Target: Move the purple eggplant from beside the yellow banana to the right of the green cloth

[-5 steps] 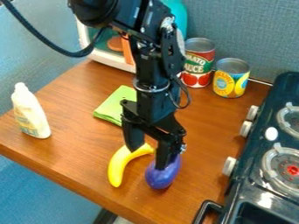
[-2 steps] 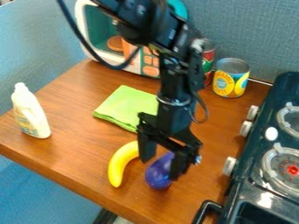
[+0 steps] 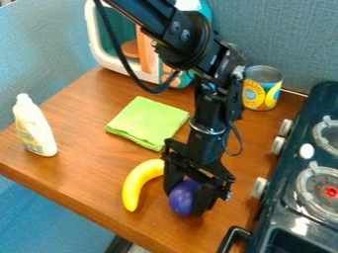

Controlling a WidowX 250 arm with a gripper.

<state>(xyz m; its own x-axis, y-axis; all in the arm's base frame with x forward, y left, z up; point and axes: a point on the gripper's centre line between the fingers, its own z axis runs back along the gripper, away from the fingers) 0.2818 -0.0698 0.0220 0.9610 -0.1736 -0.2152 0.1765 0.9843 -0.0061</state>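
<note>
one camera looks down at a slant from above the table's near side, taking in the stove's edge.

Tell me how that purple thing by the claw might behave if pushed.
The purple thing would probably roll, since its visible side is rounded. It might be slippery, as its surface looks smooth. It seems stiff rather than floppy, judging by its full, uncreased shape.

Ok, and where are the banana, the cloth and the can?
Banana (image 3: 135,183), camera view: middle of its curve.
Cloth (image 3: 147,121), camera view: middle of its top.
Can (image 3: 260,94), camera view: front of its label.
</note>
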